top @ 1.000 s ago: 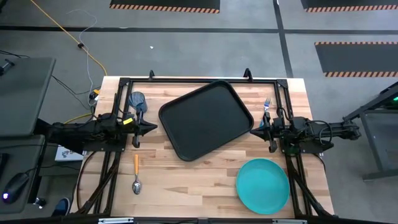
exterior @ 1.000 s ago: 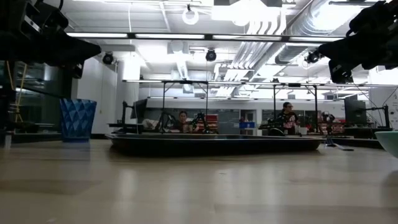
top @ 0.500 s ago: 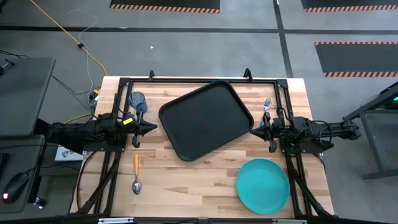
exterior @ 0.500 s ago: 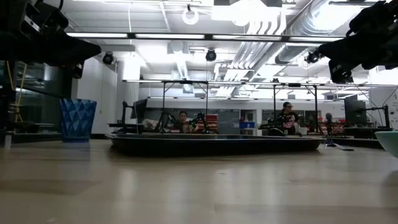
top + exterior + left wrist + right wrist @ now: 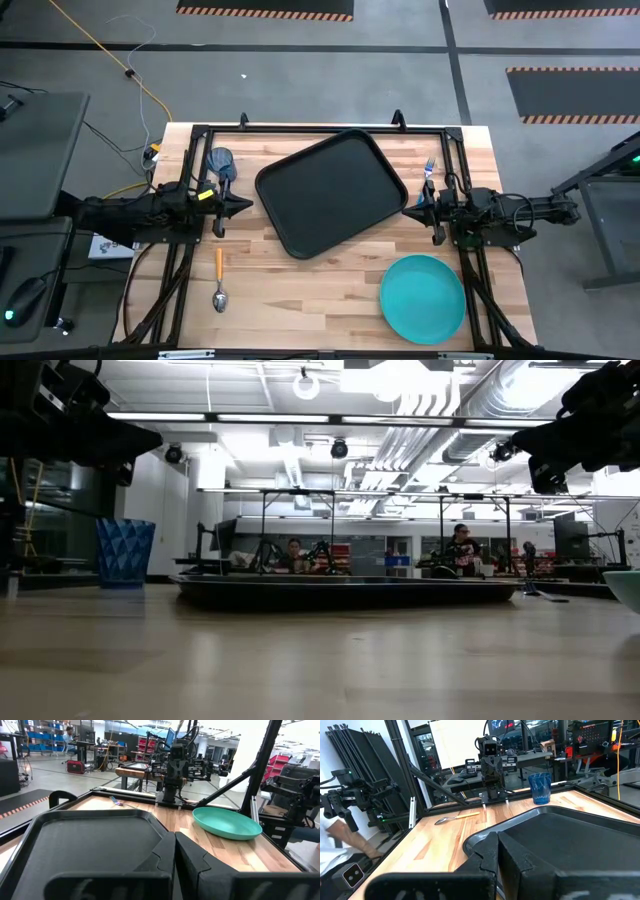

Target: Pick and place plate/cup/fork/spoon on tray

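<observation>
The black tray [image 5: 330, 193] lies at the table's middle, toward the far edge. The teal plate [image 5: 423, 298] sits at the near right. The dark blue cup [image 5: 221, 161] stands upright at the far left. The orange-handled spoon [image 5: 220, 279] lies at the near left. The blue-handled fork [image 5: 430, 167] lies at the far right, beside the right arm. My left gripper [image 5: 249, 206] is shut and empty, left of the tray. My right gripper [image 5: 407, 211] is shut and empty, right of the tray. Both hover above the table.
A black metal frame [image 5: 300, 128] runs along the table's far edge and down both sides. Bare wood lies between the spoon and the plate at the near edge. People sit in the room beyond the table [image 5: 292, 550].
</observation>
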{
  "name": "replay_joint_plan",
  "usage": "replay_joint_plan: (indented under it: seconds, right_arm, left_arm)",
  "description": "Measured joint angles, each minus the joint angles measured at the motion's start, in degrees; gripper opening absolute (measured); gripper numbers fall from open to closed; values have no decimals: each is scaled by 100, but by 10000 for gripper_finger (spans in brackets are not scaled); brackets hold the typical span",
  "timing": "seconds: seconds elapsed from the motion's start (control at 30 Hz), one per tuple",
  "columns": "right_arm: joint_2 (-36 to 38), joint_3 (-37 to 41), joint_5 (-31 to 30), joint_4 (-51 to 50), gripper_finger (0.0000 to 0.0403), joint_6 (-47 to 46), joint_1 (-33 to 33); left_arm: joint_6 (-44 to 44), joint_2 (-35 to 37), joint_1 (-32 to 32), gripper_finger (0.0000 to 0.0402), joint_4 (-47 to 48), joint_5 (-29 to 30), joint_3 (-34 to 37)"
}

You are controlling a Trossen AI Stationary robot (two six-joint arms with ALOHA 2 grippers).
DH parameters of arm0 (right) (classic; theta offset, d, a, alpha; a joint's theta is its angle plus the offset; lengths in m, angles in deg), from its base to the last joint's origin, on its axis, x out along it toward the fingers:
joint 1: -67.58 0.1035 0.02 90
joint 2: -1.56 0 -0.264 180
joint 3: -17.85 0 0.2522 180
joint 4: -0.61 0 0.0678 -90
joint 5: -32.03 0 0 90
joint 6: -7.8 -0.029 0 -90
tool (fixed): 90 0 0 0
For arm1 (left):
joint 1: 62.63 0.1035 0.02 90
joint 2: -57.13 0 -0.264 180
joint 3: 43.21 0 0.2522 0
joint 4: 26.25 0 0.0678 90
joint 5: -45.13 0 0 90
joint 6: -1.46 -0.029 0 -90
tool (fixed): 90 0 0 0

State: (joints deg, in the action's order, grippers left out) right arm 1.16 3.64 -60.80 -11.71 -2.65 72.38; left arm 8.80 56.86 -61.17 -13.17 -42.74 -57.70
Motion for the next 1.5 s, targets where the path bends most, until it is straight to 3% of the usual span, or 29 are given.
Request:
replay_joint_plan:
  seconds: [0.97,1.2,1.5]
  right_arm:
    - [0,0,0,-1,0,4,-1]
    - [0,-1,-44,1,0,1155,-1]
    - [0,-1,-55,3,0,847,0]
  left_arm:
    - [0,0,2,0,0,0,0]
    - [0,1,1,0,0,0,0]
    - [0,1,2,0,0,1,1]
